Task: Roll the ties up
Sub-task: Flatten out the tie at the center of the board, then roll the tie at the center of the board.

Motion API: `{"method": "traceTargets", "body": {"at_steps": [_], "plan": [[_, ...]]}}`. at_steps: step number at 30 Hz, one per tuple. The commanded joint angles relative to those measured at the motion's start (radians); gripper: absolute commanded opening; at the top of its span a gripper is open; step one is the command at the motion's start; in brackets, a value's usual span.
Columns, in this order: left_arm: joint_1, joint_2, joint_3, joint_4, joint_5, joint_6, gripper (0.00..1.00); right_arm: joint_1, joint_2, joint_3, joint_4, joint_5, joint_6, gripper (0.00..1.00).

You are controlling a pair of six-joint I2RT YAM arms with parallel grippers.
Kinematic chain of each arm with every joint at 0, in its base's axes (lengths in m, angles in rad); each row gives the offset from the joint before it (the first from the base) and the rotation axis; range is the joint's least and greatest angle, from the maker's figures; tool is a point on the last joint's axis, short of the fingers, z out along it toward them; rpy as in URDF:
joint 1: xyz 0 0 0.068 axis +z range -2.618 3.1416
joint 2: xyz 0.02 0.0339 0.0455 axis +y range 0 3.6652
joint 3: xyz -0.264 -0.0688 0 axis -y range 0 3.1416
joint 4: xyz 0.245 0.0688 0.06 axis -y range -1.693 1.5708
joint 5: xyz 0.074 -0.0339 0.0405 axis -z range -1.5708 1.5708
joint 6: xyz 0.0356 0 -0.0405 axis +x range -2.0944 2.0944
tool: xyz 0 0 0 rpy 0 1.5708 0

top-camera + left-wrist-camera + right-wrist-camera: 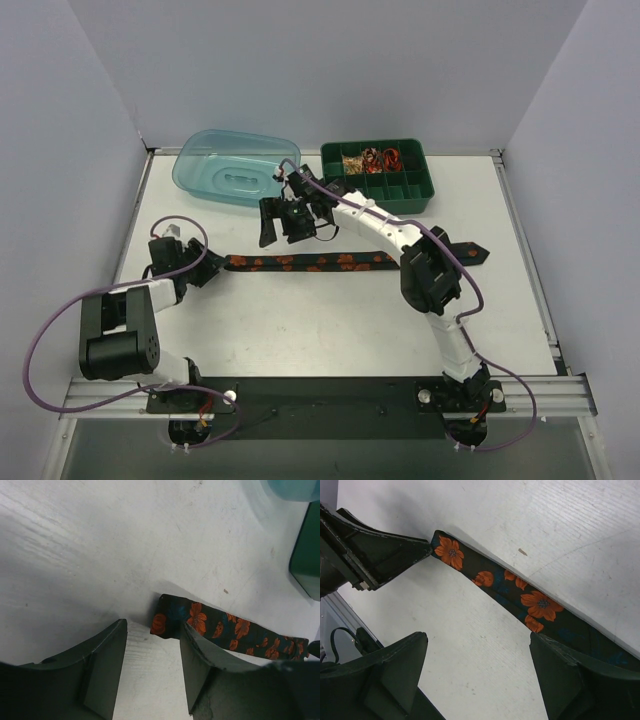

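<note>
One tie (310, 263), black with orange flowers, lies flat across the middle of the table. My left gripper (207, 268) is open at the tie's left end. In the left wrist view the tie end (172, 617) lies between the two fingertips of my left gripper (152, 630), reaching in past the right one. My right gripper (290, 228) is open and empty, hovering just behind the tie's left half. In the right wrist view the tie (535, 605) runs diagonally beyond the jaws of my right gripper (477, 637), and the left gripper's finger (380, 555) sits at the tie's tip.
A green compartment tray (400, 190) at the back holds rolled orange-patterned items (380, 158). A clear blue tub (235, 168) stands at the back left, close behind the right gripper. Purple cables loop along both arms.
</note>
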Motion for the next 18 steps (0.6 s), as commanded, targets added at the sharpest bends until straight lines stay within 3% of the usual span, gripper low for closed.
{"method": "traceTargets", "body": {"at_steps": [1, 11, 18], "plan": [[0.005, 0.069, 0.037, 0.101, 0.057, 0.007, 0.54, 0.001, 0.020, 0.045, 0.022, -0.060, 0.044, 0.86], [0.002, 0.149, 0.038, 0.207, 0.098, -0.020, 0.47, -0.002, 0.031, 0.032, 0.072, -0.097, 0.043, 0.84], [-0.002, 0.146, 0.032, 0.242, 0.118, -0.017, 0.25, -0.002, 0.048, 0.035, 0.085, -0.116, 0.044, 0.60]]}}
